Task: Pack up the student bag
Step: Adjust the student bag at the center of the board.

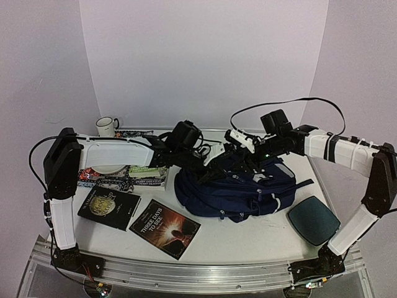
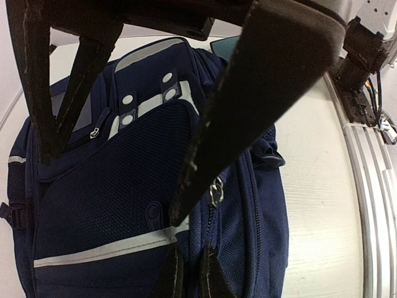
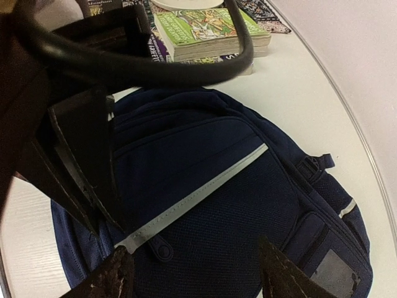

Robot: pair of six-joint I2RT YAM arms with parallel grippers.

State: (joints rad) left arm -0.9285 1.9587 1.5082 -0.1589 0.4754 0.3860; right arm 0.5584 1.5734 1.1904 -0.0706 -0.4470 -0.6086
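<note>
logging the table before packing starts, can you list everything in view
student bag: one, navy with pale stripes, lying in the centre
mug: one, white with dark rim, far left
book stack: one pile, green cover showing, left of the bag
white dish: one, left of the stack, mostly hidden
three days to see book: one, dark cover, near left
gold-emblem book: one, black, beside it
oval pad: one, dark teal, near right
left gripper: shut, over the bag
right gripper: open, over the bag
</note>
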